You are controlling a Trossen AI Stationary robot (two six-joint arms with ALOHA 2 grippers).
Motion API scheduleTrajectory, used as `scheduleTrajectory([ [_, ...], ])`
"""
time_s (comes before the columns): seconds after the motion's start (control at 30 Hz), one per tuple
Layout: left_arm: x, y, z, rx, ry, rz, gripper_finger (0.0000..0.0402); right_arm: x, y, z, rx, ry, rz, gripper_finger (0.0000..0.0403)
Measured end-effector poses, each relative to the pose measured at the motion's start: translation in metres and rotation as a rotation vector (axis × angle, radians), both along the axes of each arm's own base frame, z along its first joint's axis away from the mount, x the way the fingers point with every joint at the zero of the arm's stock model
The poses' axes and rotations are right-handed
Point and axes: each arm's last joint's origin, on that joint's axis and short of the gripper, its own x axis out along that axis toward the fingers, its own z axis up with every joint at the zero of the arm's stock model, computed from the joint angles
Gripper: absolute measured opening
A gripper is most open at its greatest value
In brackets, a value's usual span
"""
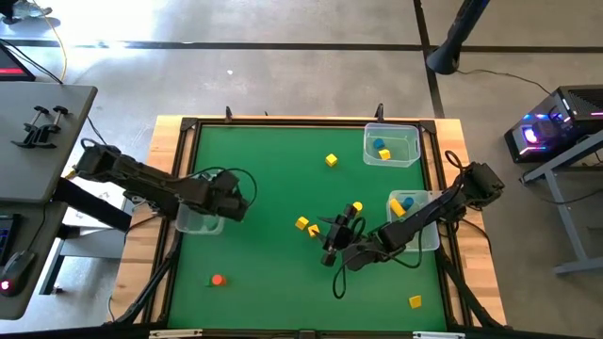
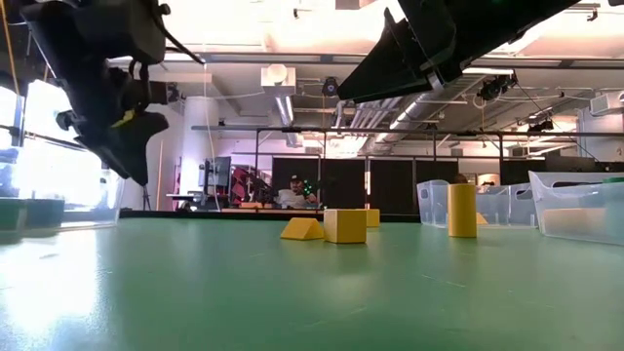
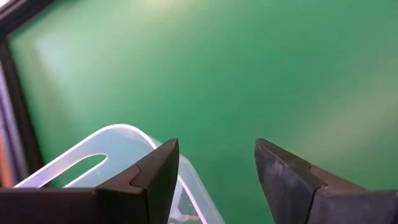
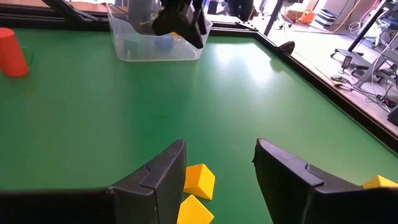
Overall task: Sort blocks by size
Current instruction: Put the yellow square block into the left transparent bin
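Two yellow blocks [image 1: 301, 223] [image 1: 314, 230] lie mid-table. My right gripper [image 1: 332, 235] hangs open above them, and they show between its fingers [image 4: 199, 180]. A yellow cylinder block [image 1: 356, 207] stands on end just behind the gripper. More yellow blocks lie at the far middle [image 1: 331, 160] and the near right [image 1: 415, 301]. An orange-red block [image 1: 218, 279] stands at the near left. My left gripper [image 3: 216, 162] is open with nothing between its fingers, above the inner rim of a clear bin [image 1: 196, 221] on the left.
Two clear bins stand on the right, one at the far corner [image 1: 391, 144] and one under the right arm [image 1: 419, 218]; each holds a blue and a yellow piece. A black frame [image 1: 283, 121] borders the green mat. The right arm's cable [image 1: 341, 278] loops above the mat.
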Motion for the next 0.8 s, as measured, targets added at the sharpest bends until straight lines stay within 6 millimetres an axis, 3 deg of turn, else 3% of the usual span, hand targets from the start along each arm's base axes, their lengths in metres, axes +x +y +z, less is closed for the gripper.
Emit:
scheduleTrajectory([
  [0.2,-0.003,-0.002,0.005,-0.006,-0.01,-0.011,0.0195,0.0,0.0,0.0,0.001,0.0,0.0,0.0181],
  [0.37,-0.002,-0.009,0.022,-0.002,-0.072,-0.06,0.0195,0.0,0.0,0.0,0.002,-0.001,-0.001,0.0181],
  [0.53,0.002,-0.023,0.038,0.045,-0.172,-0.166,0.0195,0.0,0.0,0.0,0.002,-0.002,-0.001,0.0181],
  [0.8,0.025,-0.054,0.044,0.175,-0.398,-0.372,0.0195,0.001,0.0,0.001,0.007,-0.012,0.0,0.0181],
])
